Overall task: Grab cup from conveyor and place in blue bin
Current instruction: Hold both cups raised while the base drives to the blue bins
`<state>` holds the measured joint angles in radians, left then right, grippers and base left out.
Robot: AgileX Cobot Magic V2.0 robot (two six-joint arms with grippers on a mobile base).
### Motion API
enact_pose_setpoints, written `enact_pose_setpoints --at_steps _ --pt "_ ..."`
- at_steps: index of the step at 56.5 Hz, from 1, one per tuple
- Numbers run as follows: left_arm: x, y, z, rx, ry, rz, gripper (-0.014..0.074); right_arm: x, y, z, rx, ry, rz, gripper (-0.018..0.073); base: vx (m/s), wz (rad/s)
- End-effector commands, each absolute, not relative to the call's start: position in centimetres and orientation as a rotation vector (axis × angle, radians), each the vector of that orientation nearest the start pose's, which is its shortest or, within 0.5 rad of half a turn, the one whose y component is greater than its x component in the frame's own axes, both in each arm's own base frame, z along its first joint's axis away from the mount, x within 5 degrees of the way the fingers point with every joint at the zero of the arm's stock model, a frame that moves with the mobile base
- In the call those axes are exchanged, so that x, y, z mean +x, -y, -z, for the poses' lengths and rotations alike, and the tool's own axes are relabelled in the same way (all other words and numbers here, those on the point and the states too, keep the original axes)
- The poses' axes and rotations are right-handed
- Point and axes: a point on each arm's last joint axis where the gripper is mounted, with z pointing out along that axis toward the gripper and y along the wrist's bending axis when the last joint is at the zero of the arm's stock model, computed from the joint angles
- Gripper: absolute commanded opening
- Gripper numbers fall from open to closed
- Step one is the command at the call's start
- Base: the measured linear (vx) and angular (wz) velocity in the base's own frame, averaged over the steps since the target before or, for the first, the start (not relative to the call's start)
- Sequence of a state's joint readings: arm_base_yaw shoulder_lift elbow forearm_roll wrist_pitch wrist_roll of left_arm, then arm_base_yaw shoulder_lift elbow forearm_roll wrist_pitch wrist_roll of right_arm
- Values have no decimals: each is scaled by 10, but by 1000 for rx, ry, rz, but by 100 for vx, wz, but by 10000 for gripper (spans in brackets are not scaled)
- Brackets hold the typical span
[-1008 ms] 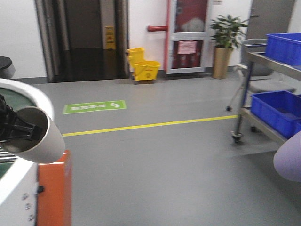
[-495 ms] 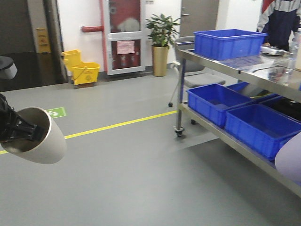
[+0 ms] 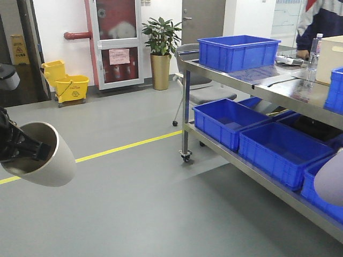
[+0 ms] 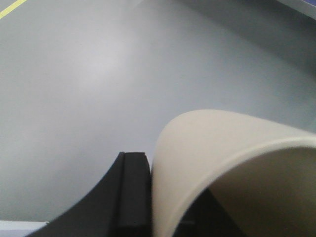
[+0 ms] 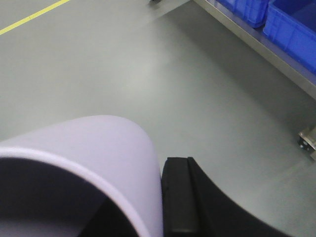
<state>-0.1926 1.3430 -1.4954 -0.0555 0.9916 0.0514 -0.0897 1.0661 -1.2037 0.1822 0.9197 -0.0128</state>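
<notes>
My left gripper (image 3: 25, 150) is shut on the rim wall of a cream cup (image 3: 47, 156), held tilted over the floor at the left. In the left wrist view one black finger (image 4: 133, 192) presses the outside of the cream cup (image 4: 217, 148). My right gripper (image 5: 150, 212) is shut on a lilac cup (image 5: 94, 148), one finger (image 5: 180, 197) outside its wall. The lilac cup shows at the right edge of the front view (image 3: 331, 184). A blue bin (image 3: 238, 52) stands on the rack top. Several more blue bins (image 3: 228, 120) (image 3: 284, 150) stand on its lower shelf. The conveyor is out of view.
A wheeled steel rack (image 3: 186, 144) runs along the right. A cream tub (image 3: 331, 59) and a bottle stand on its top, with a person (image 3: 321, 19) behind. A yellow floor line (image 3: 128, 145), yellow mop bucket (image 3: 67, 85) and potted plant (image 3: 159, 51) lie beyond.
The view has swung right: the conveyor has left the frame and the rack with blue bins has come closer and shifted left. Both cups stay held in the grippers.
</notes>
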Motion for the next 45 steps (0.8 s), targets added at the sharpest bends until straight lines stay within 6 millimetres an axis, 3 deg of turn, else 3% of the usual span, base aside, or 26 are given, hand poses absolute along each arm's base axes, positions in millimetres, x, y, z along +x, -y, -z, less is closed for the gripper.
enact_pose_setpoints --at_steps 1,45 --pt "265 57 -448 255 -2185 159 1 205 6 -427 134 -2130 -164 -9 33 6" --pt "265 57 -448 255 -2185 159 1 206 6 -427 134 -2129 -164 -9 44 12"
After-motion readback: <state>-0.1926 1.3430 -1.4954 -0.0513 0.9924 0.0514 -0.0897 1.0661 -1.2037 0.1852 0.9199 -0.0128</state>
